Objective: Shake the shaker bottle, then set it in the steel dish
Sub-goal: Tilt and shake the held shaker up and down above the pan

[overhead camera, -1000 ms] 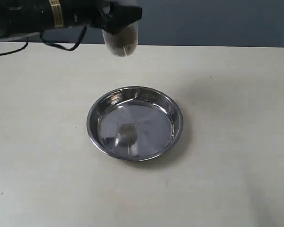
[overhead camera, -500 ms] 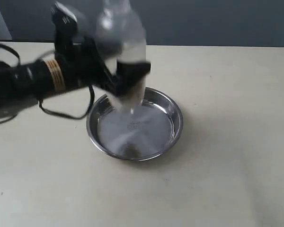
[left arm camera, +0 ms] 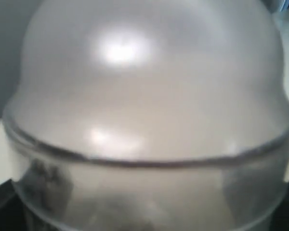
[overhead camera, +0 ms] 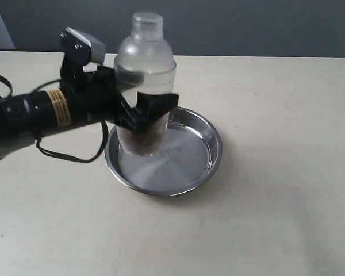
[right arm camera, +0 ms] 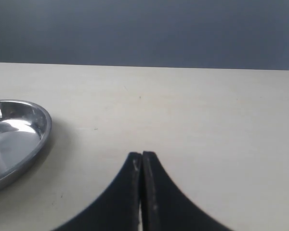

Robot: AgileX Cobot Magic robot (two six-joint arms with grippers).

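Shaker bottle (overhead camera: 145,86): upright, cap up, centre-left of the exterior frame, over the left half of the steel dish (overhead camera: 214,150). Brown granules (overhead camera: 142,140) lie settled at its base.
Contact with dish: the base shows against the dish floor. Cannot tell whether it rests on the floor or hangs above it.
Left gripper (overhead camera: 142,112): clamped across the bottle's lower body, one dark finger showing in front. The left wrist view is filled by the frosted dome.
Right gripper (right arm camera: 142,192): fingers pressed together, holding nothing, over bare table (right arm camera: 207,120). The dish is at the left edge of that view.
Done, by judgement: the bottle has been brought over the dish. The settled granules do not mean the shaking is over.
Left to do: finish the shaking, seat the base flat on the dish floor, release the clamp, and draw the arm clear without tipping the bottle.
Count: shaker bottles, one; steel dishes, one; grippers, two, only the left in the exterior view.
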